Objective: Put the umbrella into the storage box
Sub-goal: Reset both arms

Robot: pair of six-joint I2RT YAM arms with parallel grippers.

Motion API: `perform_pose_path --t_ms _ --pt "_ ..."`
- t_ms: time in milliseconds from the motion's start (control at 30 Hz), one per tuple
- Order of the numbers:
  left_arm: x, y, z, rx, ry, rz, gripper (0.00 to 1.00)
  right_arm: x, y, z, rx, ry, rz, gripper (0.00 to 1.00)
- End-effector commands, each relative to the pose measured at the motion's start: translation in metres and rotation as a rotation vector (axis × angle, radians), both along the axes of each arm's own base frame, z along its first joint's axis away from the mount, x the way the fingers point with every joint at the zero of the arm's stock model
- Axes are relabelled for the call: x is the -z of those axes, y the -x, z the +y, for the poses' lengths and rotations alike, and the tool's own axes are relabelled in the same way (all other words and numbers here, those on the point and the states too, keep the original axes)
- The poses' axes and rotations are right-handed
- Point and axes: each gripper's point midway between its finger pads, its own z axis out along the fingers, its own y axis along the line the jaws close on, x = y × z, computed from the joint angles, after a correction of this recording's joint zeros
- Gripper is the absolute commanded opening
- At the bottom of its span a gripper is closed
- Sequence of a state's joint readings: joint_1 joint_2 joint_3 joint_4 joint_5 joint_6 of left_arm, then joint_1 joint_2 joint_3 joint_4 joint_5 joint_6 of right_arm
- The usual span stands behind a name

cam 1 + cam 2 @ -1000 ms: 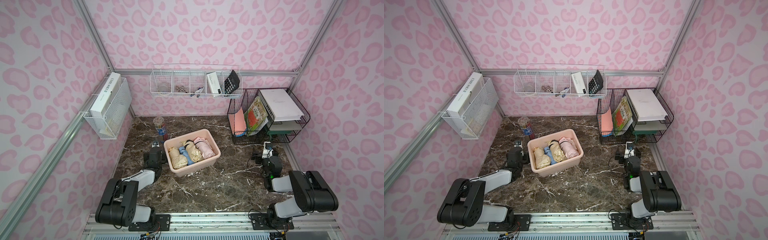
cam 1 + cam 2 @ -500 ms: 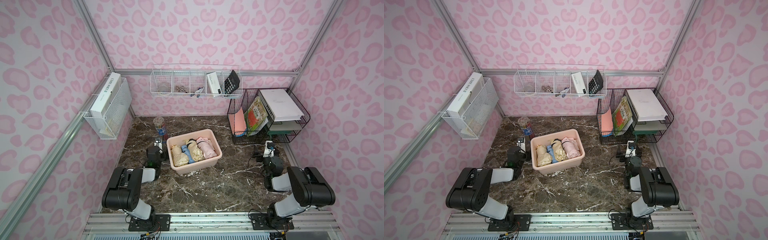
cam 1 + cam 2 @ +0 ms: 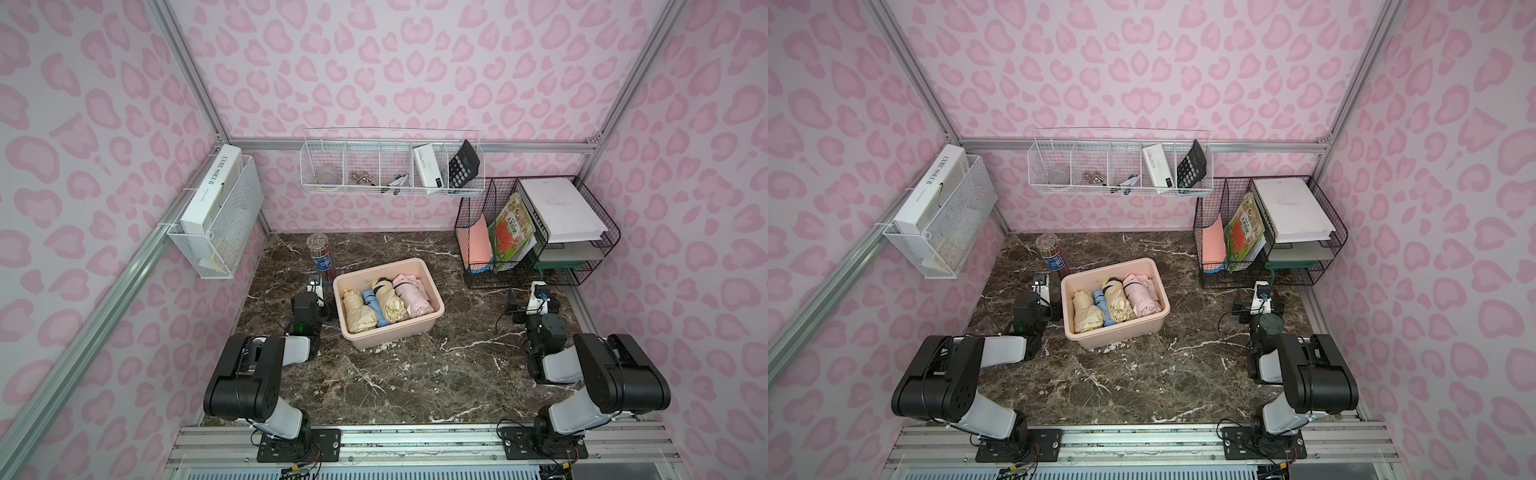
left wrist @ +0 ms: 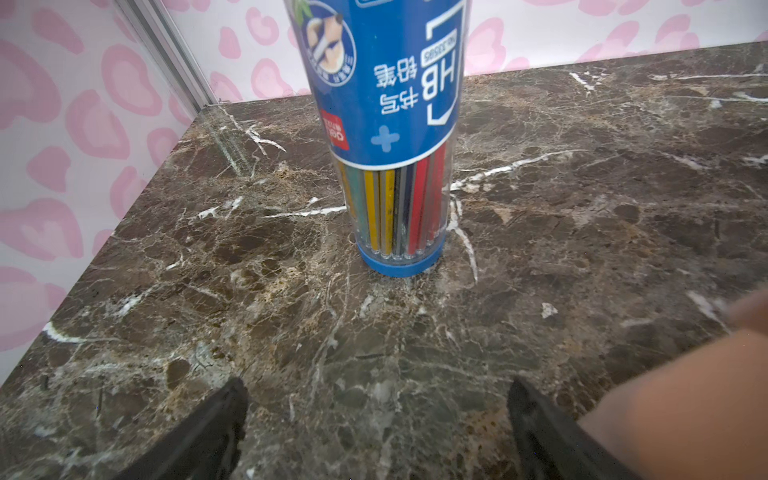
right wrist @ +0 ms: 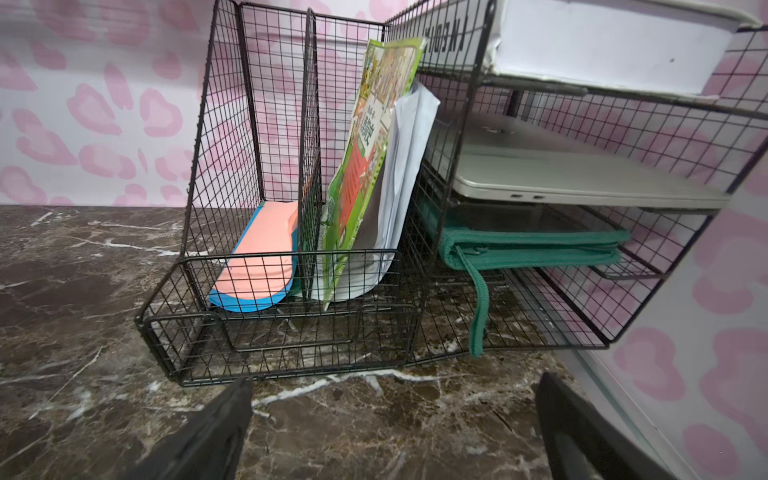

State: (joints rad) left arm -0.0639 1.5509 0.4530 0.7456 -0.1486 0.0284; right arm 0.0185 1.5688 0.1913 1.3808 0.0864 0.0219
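Marble tabletop: bare between the two folded arms in the lower half of both top views. No loose umbrella shows anywhere on it.
Left gripper: released and empty, its jaws spread wide over bare marble. In a top view it sits left of centre, just beside the box's left wall.
Right gripper: also released and empty. It sits right of centre in both top views, facing the rack and well apart from the box.
Storage box: peach-pink tub at mid-frame, standing a little skewed on the marble. Its wall is the blur at the lower right of the left wrist view.
Box contents: four folded umbrellas lie side by side inside. From left to right they are the cream umbrella, blue umbrella, black-strapped umbrella and pink umbrella.
Pencil tube: upright just beyond the left gripper, near the box's far left corner and apart from it.
Black wire file rack: upper right of the tabletop, holding a laptop and a green pouch.
White wire basket: on the back wall, top centre.
Step in hand: placing looks finished, and both arms look parked.
Next move: nothing is left to grasp. Any move by the left arm should steer clear of the tube and the box wall.
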Motion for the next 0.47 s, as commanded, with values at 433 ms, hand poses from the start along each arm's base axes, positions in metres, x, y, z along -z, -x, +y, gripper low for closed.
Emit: perform_pose_path --t_ms 433 --pt "-0.0021 -0.0008 -0.0001 0.0 0.007 -0.009 0.98 -0.0006 -0.0011 0.0003 -0.005 0.0 0.001 0.98"
